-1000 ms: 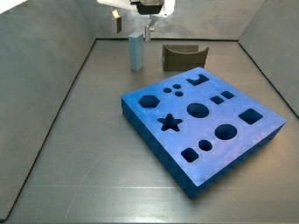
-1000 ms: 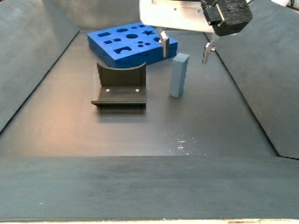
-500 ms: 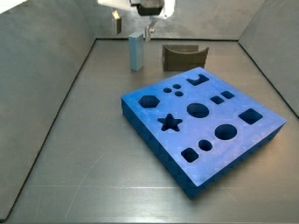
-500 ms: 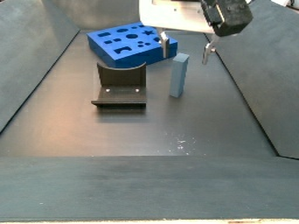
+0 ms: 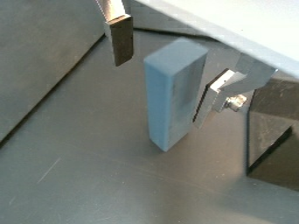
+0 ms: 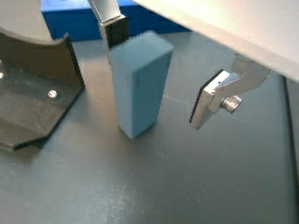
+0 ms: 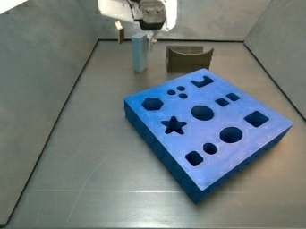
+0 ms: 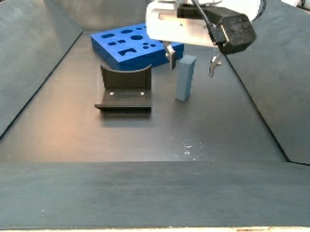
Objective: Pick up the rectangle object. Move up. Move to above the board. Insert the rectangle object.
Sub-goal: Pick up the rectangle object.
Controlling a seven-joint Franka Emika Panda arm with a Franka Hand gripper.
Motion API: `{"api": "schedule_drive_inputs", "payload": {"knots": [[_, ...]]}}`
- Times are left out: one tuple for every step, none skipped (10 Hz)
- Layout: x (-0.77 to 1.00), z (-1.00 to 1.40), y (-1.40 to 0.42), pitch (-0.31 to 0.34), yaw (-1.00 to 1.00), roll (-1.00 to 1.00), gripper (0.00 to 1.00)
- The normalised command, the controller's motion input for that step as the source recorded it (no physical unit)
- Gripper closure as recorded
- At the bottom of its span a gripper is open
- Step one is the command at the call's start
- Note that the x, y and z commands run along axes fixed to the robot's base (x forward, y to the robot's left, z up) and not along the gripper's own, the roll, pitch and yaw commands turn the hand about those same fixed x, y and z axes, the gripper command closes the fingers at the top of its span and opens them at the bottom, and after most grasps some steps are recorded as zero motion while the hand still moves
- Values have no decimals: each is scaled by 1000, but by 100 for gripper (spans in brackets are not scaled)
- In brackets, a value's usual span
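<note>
The rectangle object (image 7: 140,59) is a pale light-blue bar standing upright on the dark floor near the back wall, and it also shows as the bar (image 8: 187,82) from the opposite side. My gripper (image 7: 139,36) is open, and its two fingers straddle the bar's upper part. In both wrist views the bar (image 5: 174,96) (image 6: 139,87) stands between the silver fingers (image 5: 119,39) (image 6: 218,96), with gaps showing on both sides. The board (image 7: 209,125) is a thick bright-blue slab with dark shaped holes, lying apart from the bar.
The dark fixture (image 7: 185,58) stands beside the bar, near the board (image 8: 130,45). It also shows as the fixture (image 8: 123,91) and at the frame edge in a wrist view (image 6: 35,87). Sloping grey walls (image 7: 60,80) enclose the floor.
My gripper has come down, so its open fingers now reach round the top of the bar instead of hovering above it. The bar and board have not moved.
</note>
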Motion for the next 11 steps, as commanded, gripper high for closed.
{"api": "schedule_drive_inputs", "payload": {"knots": [[0, 0, 26, 0, 0, 0, 0], [0, -80, 169, 0, 9, -137, 0], [0, 0, 0, 0, 0, 0, 100], [0, 0, 0, 0, 0, 0, 100], [0, 0, 0, 0, 0, 0, 100], [0, 0, 0, 0, 0, 0, 100], [0, 0, 0, 0, 0, 0, 100], [0, 0, 0, 0, 0, 0, 100], [0, 0, 0, 0, 0, 0, 100], [0, 0, 0, 0, 0, 0, 100], [0, 0, 0, 0, 0, 0, 100]]}}
